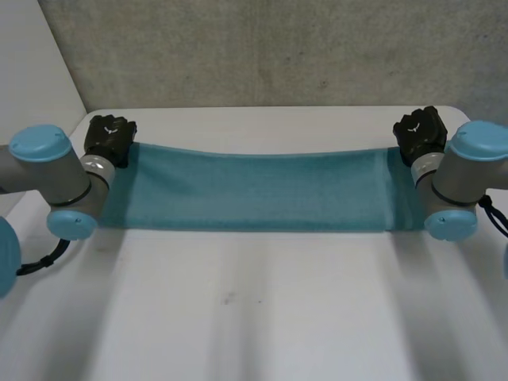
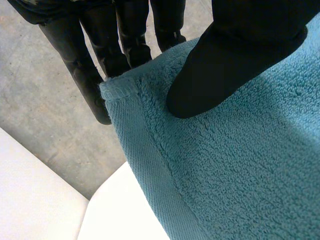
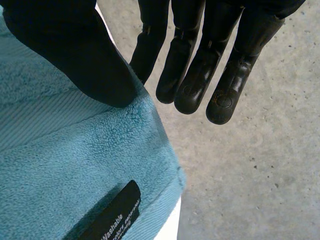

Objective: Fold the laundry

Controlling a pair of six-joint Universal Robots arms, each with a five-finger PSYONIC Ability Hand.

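- Two-handed, held a teal towel [image 1: 262, 190] spread out near the far edge of the tabletop [image 1: 254, 317], reaching almost from the left edge to the right edge.
- With the left hand [image 1: 109, 136], pinched the towel's far-left corner: thumb pressed on top of the pile, straight fingers [image 2: 85, 80] behind the hem.
- With the right hand [image 1: 421, 131], gripped the far-right corner: thumb down on the cloth, nearest finger seemingly tucked against its edge, other fingers [image 3: 232, 85] straight and clear of it.
- Showed a black care label [image 3: 112, 212] sewn at the hem just below that right corner.
- Ran, as to the towel's long axis, from one hand straight across to the other, parallel to the tabletop's far edge.
- Lay, as to the free long edge, on the robot's side of both hands, toward the middle of the tabletop.
- Favoured neither arm: each hand sat at its own end, equally placed.
- Judged likely next: drawing both held corners toward the near edge of the tabletop, in step, to lay the far half over the near half.
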